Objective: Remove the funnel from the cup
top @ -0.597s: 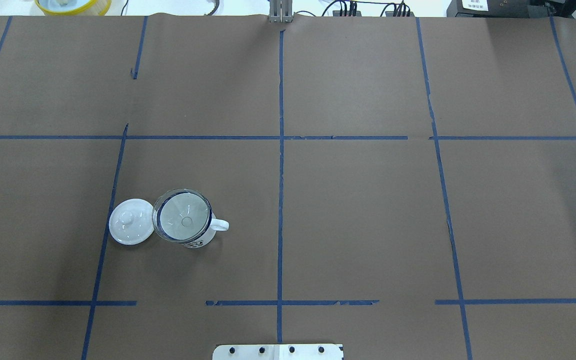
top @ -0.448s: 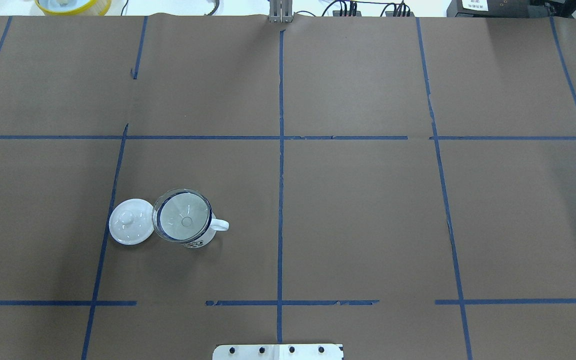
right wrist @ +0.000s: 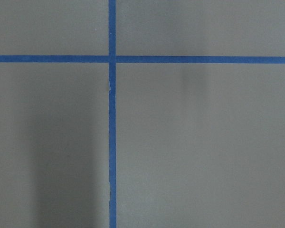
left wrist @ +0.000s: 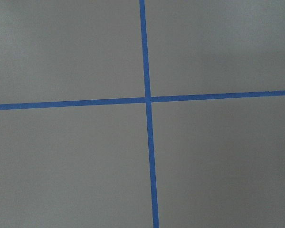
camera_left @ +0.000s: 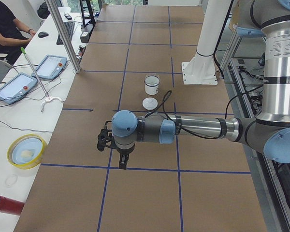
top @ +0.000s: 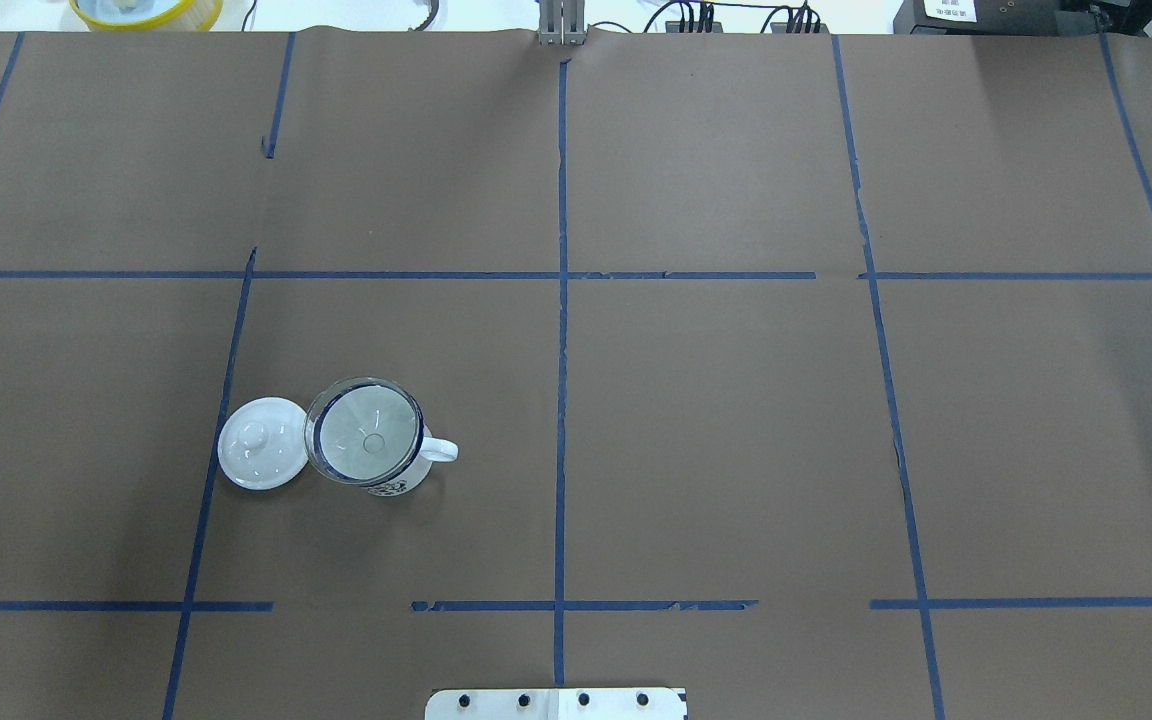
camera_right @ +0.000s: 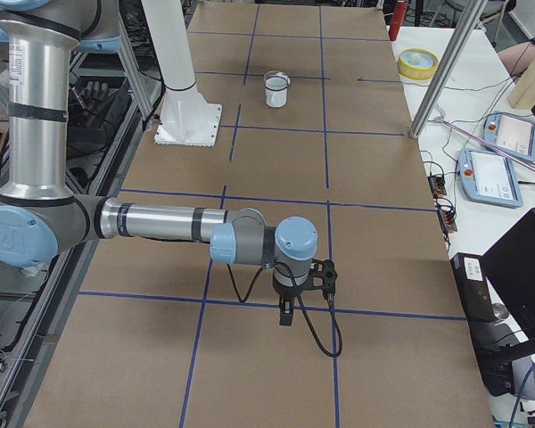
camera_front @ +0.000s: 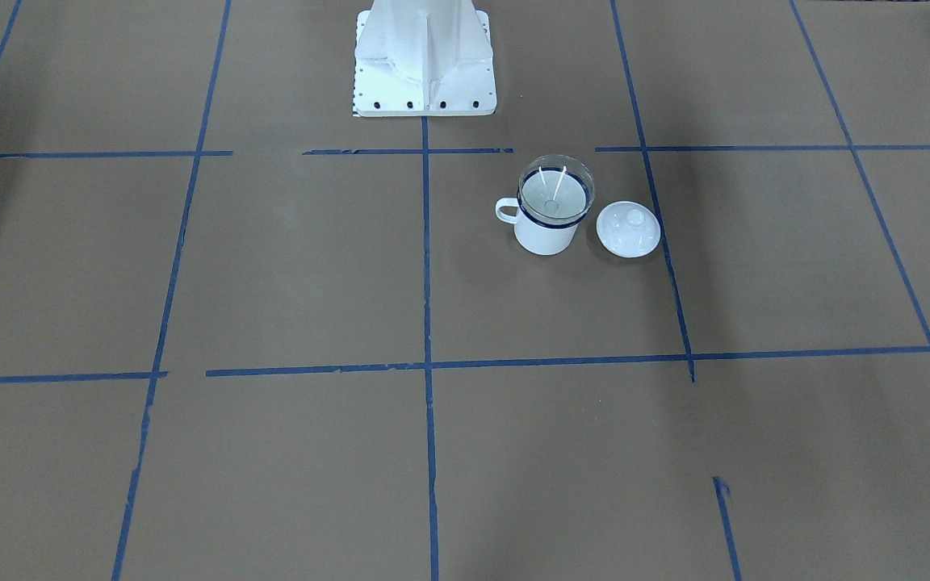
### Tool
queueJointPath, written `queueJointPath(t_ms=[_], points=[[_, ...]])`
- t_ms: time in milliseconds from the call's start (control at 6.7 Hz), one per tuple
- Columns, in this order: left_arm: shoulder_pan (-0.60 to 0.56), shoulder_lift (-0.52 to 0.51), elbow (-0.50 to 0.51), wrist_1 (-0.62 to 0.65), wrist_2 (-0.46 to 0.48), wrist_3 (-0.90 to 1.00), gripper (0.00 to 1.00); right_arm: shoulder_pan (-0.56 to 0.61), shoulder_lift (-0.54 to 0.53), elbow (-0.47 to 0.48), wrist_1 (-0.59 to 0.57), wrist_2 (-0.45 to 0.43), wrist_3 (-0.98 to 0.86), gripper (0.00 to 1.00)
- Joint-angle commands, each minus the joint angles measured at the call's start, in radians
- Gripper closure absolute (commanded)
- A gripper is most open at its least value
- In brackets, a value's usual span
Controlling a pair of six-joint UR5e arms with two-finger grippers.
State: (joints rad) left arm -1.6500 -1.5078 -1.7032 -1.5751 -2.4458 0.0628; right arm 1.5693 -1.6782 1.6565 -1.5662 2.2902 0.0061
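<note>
Nothing had moved on the tabletop point(top: 736, 400) since the earlier overhead frames; the arms were out of that view throughout.

Position of task items: the clear funnel point(top: 366, 440) sat in the mouth of the white enamel cup point(camera_front: 544, 236), its wide cone resting at the dark blue rim; the cup stood upright on the robot's left half of the tabletop, handle turned toward the middle; removal had not begun.

The left gripper point(camera_left: 122, 166) and right gripper point(camera_right: 286, 318) appeared in the side views only, each pointing down over a crossing of blue tape lines point(left wrist: 148, 99), well apart from the cup; whether either was open or closed could not be told.

Hazards, as judged: the funnel wall was thin, smooth and see-through, so a pinch on its rim could slip or land off the mark; the cup looked light, so a funnel wedged in its mouth could drag the cup up or tip it; a slanted pull would worsen this.

Surroundings: a white domed lid point(top: 258, 443) lay just beside the cup, on the side away from the handle; a gripper coming down on that side could strike or shove it; the handle side and the side away from the robot looked free. The robot pedestal point(camera_front: 425, 56) stood near but not in the path; a yellow-rimmed dish point(camera_left: 25, 151) lay off the brown sheet, no obstruction.
</note>
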Motion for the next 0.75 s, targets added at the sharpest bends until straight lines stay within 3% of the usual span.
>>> queueJointPath(t_ms=[0, 299, 597], points=[[-0.002, 0.018, -0.009, -0.016, -0.005, 0.000, 0.00, 0.000, 0.000, -0.001, 0.000, 0.000, 0.000, 0.00], [0.013, 0.003, -0.021, -0.113, -0.001, -0.064, 0.00, 0.000, 0.000, -0.001, 0.000, 0.000, 0.000, 0.00], [0.111, 0.001, -0.158, -0.187, 0.010, -0.536, 0.00, 0.000, 0.000, -0.001, 0.000, 0.000, 0.000, 0.00]])
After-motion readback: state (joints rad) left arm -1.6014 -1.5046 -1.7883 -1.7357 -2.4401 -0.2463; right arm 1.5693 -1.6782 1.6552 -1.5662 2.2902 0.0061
